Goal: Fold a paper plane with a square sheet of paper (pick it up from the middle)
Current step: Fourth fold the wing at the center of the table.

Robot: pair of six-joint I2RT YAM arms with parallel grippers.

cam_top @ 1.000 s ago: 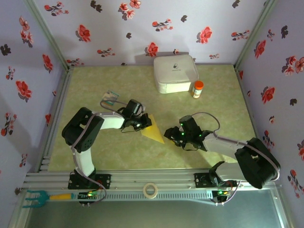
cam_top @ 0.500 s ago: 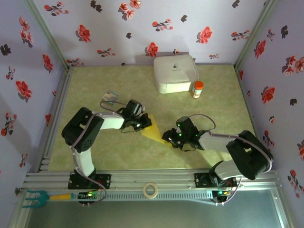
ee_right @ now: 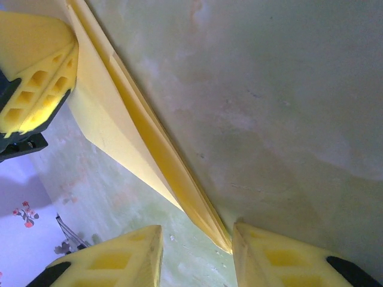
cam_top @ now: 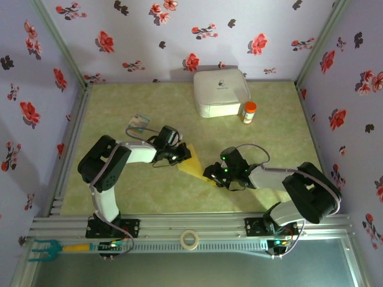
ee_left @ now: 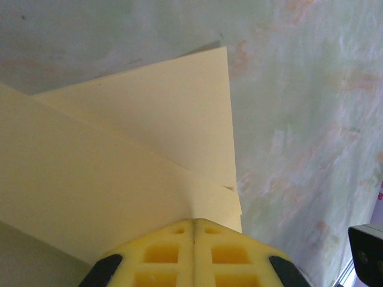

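Note:
The yellow paper, folded into a narrow pointed plane shape (cam_top: pixel 195 167), sits mid-table, raised at its left end. My left gripper (cam_top: pixel 183 156) is shut on its wide end; in the left wrist view the yellow fingertips (ee_left: pixel 209 230) meet on the paper (ee_left: pixel 143 143), whose layered flaps spread away from them. My right gripper (cam_top: pixel 210 175) stands open at the pointed tip. In the right wrist view the creased ridge of the paper plane (ee_right: pixel 158 149) runs down between the right gripper (ee_right: pixel 197 248) fingers, its tip close beside the right-hand fingertip (ee_right: pixel 263 254). The left gripper's fingers (ee_right: pixel 36 72) show at the top left.
A white rounded box (cam_top: pixel 220 92) stands at the back, with a small orange-capped bottle (cam_top: pixel 249 112) beside it. A teal-and-white card (cam_top: pixel 141 121) lies back left of the arms. A tape roll (cam_top: pixel 190 239) and a teal tool (cam_top: pixel 42 249) rest on the front rail.
My right gripper has moved left, up to the paper's pointed tip, and its arm has drawn in. The left gripper and the paper have held still.

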